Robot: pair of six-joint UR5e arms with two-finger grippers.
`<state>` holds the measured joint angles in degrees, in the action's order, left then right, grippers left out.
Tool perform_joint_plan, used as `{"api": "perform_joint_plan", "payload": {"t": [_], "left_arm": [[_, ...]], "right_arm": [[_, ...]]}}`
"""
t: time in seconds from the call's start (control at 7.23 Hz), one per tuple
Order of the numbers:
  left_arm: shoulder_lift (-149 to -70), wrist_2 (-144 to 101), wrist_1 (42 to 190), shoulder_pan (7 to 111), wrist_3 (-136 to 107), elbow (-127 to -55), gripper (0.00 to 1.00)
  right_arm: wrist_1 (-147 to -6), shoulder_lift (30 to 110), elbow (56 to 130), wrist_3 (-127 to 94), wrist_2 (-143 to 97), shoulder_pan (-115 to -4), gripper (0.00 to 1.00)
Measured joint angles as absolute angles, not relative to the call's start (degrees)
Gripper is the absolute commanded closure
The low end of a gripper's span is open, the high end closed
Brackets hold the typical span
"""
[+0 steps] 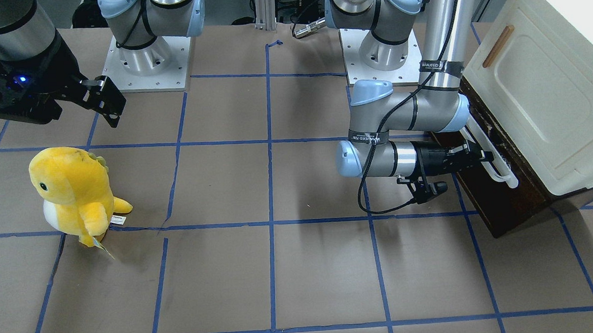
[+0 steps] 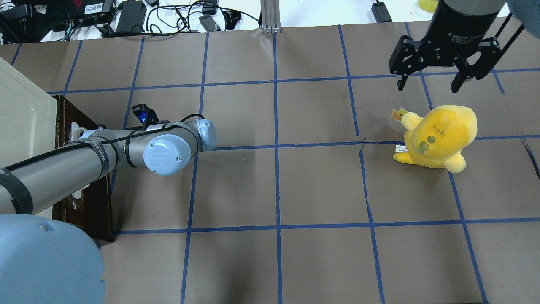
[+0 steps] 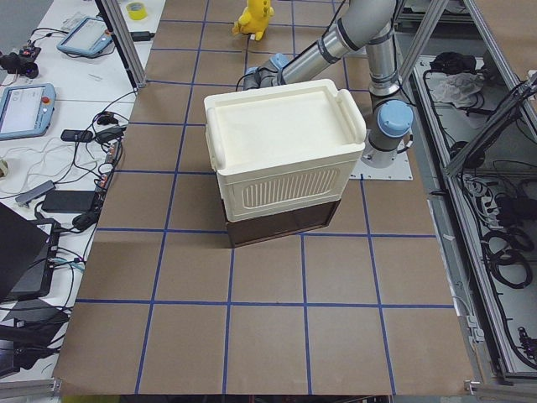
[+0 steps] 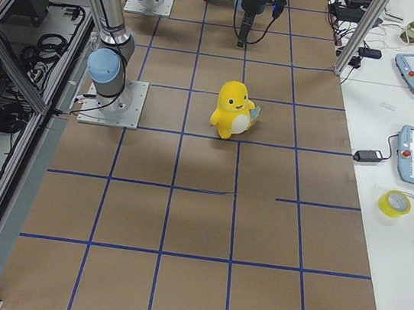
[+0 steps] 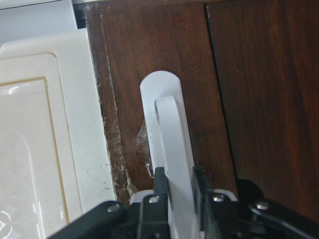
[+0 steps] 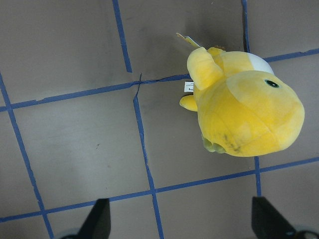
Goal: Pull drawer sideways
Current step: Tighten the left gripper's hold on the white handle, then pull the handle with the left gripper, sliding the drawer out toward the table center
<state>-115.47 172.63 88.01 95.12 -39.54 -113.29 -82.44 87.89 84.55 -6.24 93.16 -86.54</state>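
Left gripper (image 1: 482,155) clamps the white handle (image 1: 505,176) of the dark drawer (image 1: 501,206); the cream door (image 1: 541,87) lies just beyond it.

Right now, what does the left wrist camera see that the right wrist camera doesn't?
Only left wrist: the brown drawer, the cream door beside it, and the left tool shut on the white handle. Only right wrist: the yellow toy on the taped table, with the right tool open above. Both: each shows its own tool at the bottom edge; no object appears in both.
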Motion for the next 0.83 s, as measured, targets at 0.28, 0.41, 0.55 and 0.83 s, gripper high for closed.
{"api": "perform_joint_plan", "payload": {"t": [0.28, 0.41, 0.55, 0.83], "left_arm": [[-115.9, 172.7, 87.7, 95.8, -39.5, -112.9, 0.96], [-116.1, 172.7, 87.6, 96.2, -39.5, -112.6, 0.96], [-116.3, 172.6, 87.5, 96.8, -39.5, -112.3, 0.96], [-116.5, 172.6, 87.3, 97.4, -39.4, -112.0, 0.96]], "right_arm": [[-82.4, 87.9, 84.6, -6.2, 93.2, -86.5, 0.00], [-82.4, 87.9, 84.6, -6.2, 93.2, -86.5, 0.00], [-82.4, 87.9, 84.6, -6.2, 93.2, -86.5, 0.00], [-82.4, 87.9, 84.6, -6.2, 93.2, -86.5, 0.00]]}}
